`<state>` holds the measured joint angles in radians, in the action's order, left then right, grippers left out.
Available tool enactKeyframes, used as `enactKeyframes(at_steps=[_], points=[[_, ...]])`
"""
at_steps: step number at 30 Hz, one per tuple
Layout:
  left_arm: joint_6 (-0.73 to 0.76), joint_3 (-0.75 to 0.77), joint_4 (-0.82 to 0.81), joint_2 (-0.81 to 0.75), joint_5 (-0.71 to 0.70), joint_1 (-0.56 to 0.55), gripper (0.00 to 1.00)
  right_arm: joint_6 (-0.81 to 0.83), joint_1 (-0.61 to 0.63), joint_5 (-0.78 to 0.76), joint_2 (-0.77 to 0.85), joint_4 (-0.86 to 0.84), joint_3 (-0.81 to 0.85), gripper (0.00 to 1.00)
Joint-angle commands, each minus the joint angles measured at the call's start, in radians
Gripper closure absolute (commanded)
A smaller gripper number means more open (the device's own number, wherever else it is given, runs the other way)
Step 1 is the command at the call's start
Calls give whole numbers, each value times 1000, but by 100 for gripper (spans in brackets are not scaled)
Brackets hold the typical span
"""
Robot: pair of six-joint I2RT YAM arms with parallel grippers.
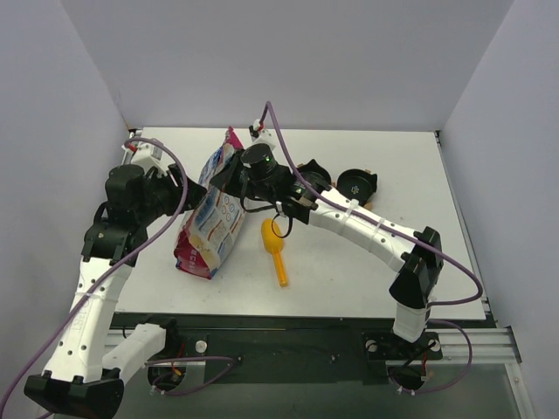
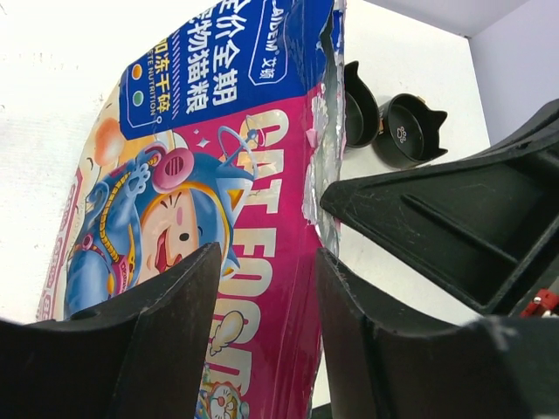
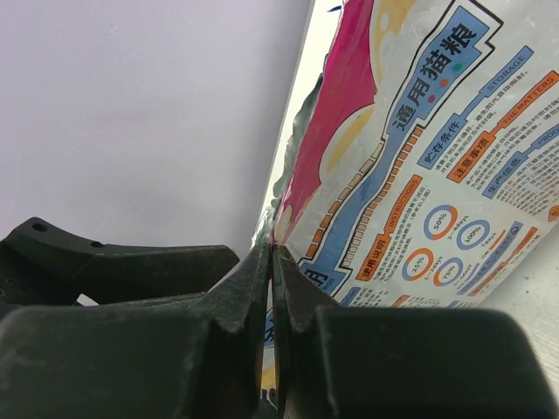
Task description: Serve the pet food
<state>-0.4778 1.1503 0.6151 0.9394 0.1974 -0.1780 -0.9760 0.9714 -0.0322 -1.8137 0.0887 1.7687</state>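
Right gripper (image 3: 272, 253) of mine is clamped on the cat food bag (image 3: 437, 175) edge. My left gripper (image 2: 266, 253) straddles it, can't tell if it's gripping. I'd widen the mouth slowly.

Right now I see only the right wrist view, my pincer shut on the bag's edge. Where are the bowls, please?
Observer: One black bowl stands beyond your right arm; the second bowl sits beside it, nearer the pet food bag.
Operator: And the scoop?
Observer: The yellow scoop lies on the table, right of the bag, not held.
Operator: The left pincer?
Observer: The left pincer is at the bag's colourful front, fingers apart.
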Motion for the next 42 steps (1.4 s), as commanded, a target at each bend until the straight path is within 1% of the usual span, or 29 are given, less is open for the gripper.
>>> enactKeyframes(at_steps=[1,3,4,7,13,16,20,22,25,26,27,29,33,36,39,42], points=[[-19,40,-75,7,2,-6,41,24,13,-22,39,-79,-30,100],[-24,46,-83,19,2,-8,41,4,6,11,42,-148,-52,100],[-25,46,-89,27,0,-6,42,-1,4,20,37,-152,-49,100],[-25,52,-91,45,-21,-6,52,-13,3,23,31,-159,-45,100],[-25,42,-109,59,-38,-6,56,-20,3,23,28,-159,-43,100],[-24,35,-115,59,-33,-8,55,-21,3,23,27,-156,-40,100],[-19,54,-112,44,-53,-11,45,-21,3,23,24,-150,-37,100],[-18,74,-107,45,-70,-14,44,-20,3,23,25,-150,-40,100],[-19,106,-98,62,-82,-14,47,-12,3,23,37,-171,-70,100],[-16,118,-98,74,-82,-14,47,-9,1,23,50,-208,-83,100],[-19,123,-97,81,-84,-14,47,-10,0,58,56,-224,-107,100],[-21,140,-97,102,-79,-14,48,-6,-5,72,60,-242,-118,100],[-38,135,-127,134,-53,-18,48,7,-14,104,70,-276,-159,100],[-41,127,-137,154,-61,-31,48,23,-17,127,76,-354,-199,100],[-44,117,-158,159,-67,-40,52,11,-30,164,73,-412,-230,100],[-42,111,-166,162,-72,-52,55,5,-34,166,80,-434,-259,100]])
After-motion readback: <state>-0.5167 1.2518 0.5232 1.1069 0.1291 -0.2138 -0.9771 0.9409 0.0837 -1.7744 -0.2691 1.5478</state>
